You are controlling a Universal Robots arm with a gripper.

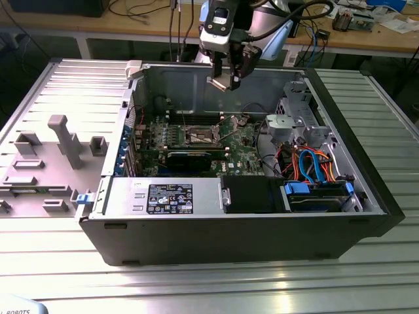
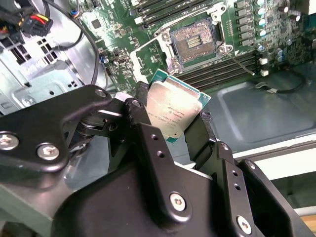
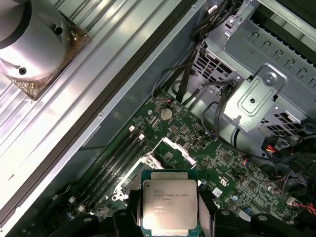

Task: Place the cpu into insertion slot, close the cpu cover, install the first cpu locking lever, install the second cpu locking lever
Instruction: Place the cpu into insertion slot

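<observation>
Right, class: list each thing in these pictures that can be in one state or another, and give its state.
gripper, shut on the chip, above the board
chip, held, not yet in the socket
socket, empty, contacts showing
socket cover, swung up, open
computer case, lying on its side, interior open

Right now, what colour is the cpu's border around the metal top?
Green, framing the silver-grey top of the cpu; clearest in the first wrist view.

Arm [image 1: 262,23] is angled in from above; gripper [image 1: 226,78] is pointed downward and held aloft. Black fingers [image 2: 143,133] are closed on two opposite edges of the cpu [image 2: 173,111].
</observation>
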